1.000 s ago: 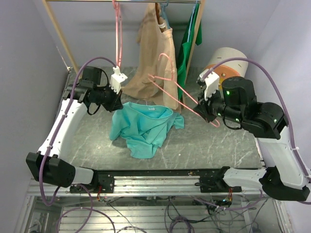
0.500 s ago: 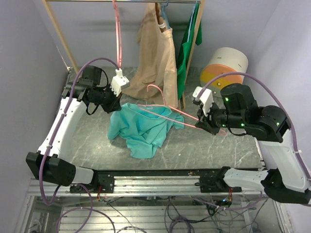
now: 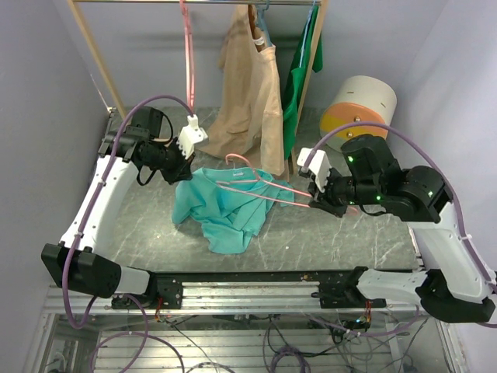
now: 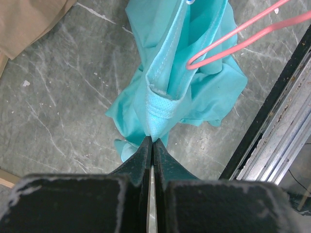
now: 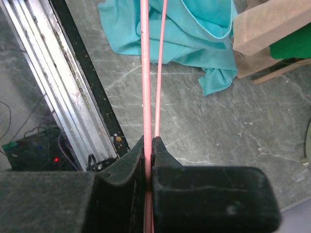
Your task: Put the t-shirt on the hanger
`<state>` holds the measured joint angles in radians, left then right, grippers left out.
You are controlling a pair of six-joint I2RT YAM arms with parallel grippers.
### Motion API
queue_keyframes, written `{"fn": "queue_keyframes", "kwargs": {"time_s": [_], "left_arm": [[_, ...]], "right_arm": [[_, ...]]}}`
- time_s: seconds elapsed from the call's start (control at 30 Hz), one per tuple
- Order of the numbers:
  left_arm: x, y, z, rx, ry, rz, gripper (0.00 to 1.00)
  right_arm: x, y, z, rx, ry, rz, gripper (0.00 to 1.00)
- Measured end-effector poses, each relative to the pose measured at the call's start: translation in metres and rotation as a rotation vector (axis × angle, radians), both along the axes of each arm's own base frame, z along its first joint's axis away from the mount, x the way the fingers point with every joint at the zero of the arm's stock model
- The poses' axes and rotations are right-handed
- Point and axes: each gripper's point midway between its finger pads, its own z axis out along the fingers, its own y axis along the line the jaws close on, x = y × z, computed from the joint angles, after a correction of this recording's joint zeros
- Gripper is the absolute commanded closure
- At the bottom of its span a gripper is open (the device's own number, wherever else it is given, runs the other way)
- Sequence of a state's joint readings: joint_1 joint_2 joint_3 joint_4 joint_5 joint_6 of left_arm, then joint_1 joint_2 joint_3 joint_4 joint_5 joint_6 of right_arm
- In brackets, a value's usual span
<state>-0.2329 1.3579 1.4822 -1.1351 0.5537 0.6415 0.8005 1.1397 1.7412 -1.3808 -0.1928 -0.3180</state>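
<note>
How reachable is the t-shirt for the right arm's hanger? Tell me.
Probably yes: the right gripper is shut on the hanger, whose tip lies over the t-shirt, pinched by the left gripper.

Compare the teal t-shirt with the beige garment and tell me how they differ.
Colour: the teal t-shirt is bright turquoise; the beige garment is tan.
Pose: the teal t-shirt lies crumpled on the table; the beige garment hangs from the rail.
Grip: the left claw is shut on the teal t-shirt's edge; no claw touches the beige garment.
Both are plain, soft cloth.
</note>
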Motion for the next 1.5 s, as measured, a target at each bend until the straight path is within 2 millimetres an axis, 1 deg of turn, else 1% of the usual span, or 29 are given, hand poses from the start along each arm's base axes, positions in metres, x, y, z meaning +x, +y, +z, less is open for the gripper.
{"fn": "queue_keyframes", "kwargs": {"time_s": [0.23, 0.37, 0.6, 0.83, 1.13, 1.2, 1.33, 1.5], "left_arm": [[-0.007, 0.003, 0.004, 0.022, -0.023, -0.055, 0.91], [-0.014, 0.005, 0.008, 0.038, -0.052, -0.091, 0.9], [-0.019, 0.004, 0.015, 0.045, -0.099, -0.129, 0.9], [-0.023, -0.001, 0.019, 0.044, -0.119, -0.154, 0.9], [-0.023, -0.004, 0.022, 0.04, -0.132, -0.157, 0.9], [-0.023, -0.004, 0.022, 0.038, -0.133, -0.155, 0.9], [-0.023, -0.006, 0.023, 0.031, -0.129, -0.15, 0.9], [-0.021, -0.007, 0.024, 0.019, -0.132, -0.132, 0.9]], "right_arm": [[0.011, 0.006, -0.023, -0.094, 0.014, 0.054, 1.0], [0.018, 0.011, -0.03, -0.13, 0.003, 0.098, 1.0], [0.031, 0.02, -0.032, -0.166, -0.057, 0.179, 1.0], [0.051, 0.042, -0.029, -0.15, -0.131, 0.248, 1.0], [0.057, 0.068, -0.023, -0.07, -0.182, 0.34, 1.0], [0.057, 0.072, -0.027, -0.062, -0.182, 0.354, 1.0], [0.059, 0.075, -0.046, -0.057, -0.162, 0.368, 1.0], [0.066, 0.074, -0.068, -0.044, -0.147, 0.35, 1.0]]}}
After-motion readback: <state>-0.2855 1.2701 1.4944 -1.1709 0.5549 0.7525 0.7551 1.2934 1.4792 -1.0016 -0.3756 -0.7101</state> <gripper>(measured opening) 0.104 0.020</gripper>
